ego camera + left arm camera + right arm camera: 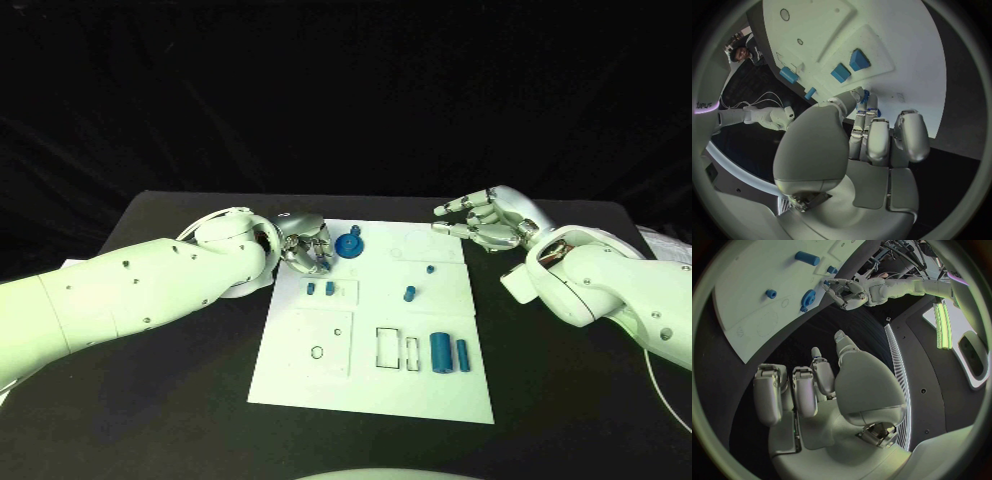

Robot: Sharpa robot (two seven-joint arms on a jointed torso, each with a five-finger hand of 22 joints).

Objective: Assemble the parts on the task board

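Board: flat white task board [310,370] on my matte black table [159,400]
Left robot hand [304,247]: fingertips pinching small blue part [351,244]
Right robot hand [483,220]: released, silver fingers spread

Matt black table [173,400], faintly rough like cloth — no shine anywhere. Smooth white board [378,330] in the middle, flat-finished like painted plastic or card, with thin dark outlines printed on it. Small blue parts [449,353] near its right edge, plastic-looking, smooth with a slight sheen; a blue gear [349,245] near its far edge, same finish. Glossy white plastic shells on both arms. Polished silver metal on the left hand [306,248] and right hand [483,218] — bright highlights along the fingers [879,142].
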